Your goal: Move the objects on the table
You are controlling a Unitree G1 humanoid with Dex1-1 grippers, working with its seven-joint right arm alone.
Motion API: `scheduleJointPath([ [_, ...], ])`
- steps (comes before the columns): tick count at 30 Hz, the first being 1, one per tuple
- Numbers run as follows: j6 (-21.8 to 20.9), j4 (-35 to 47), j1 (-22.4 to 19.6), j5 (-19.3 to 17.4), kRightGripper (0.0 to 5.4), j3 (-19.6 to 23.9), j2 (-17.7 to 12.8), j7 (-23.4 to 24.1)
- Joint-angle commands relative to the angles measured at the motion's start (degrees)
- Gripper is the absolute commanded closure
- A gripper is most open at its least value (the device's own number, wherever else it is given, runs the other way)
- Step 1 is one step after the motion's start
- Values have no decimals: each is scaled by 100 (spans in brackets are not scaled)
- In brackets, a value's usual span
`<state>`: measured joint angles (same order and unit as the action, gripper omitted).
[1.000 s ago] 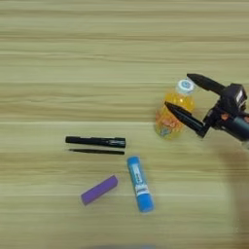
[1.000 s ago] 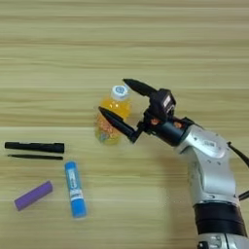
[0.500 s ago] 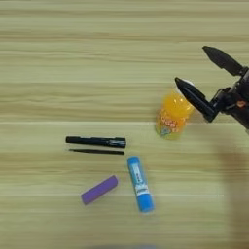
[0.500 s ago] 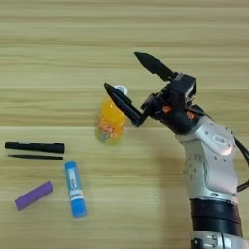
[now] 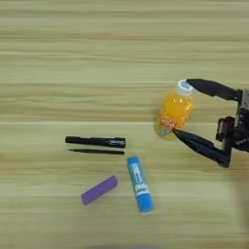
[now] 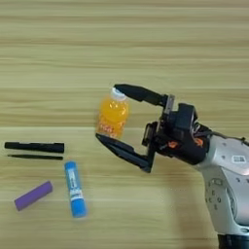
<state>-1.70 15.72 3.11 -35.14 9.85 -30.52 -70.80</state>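
A small orange juice bottle (image 5: 173,111) with a white cap stands right of centre on the wooden table (image 5: 97,44). My right gripper (image 6: 107,113) is open. One black finger (image 6: 138,93) seems to reach to the cap and the other (image 6: 124,151) to the base, but both are above the bottle (image 6: 113,116). They do not touch it. To the left lie a black marker (image 5: 95,141) and a thin black stick (image 5: 96,151) just below it. A blue glue stick (image 5: 140,183) and a purple bar (image 5: 99,189) lie nearer the front.
My silver forearm (image 6: 226,177) comes in from the lower right corner in the right eye view.
Half a second ago the gripper had drawn back to the right and upward, off the bottle. Now its open fingers are back above the bottle, which has stayed in place.
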Motion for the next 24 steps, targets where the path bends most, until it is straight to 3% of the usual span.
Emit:
scheduleJointPath([
  [1,36,-68,-117,408,4,-285,-370,-113],
  [15,-324,-967,-725,2058,4,-1537,-950,-998],
  [24,-725,-986,-815,2742,4,-1953,-1070,-1042],
])
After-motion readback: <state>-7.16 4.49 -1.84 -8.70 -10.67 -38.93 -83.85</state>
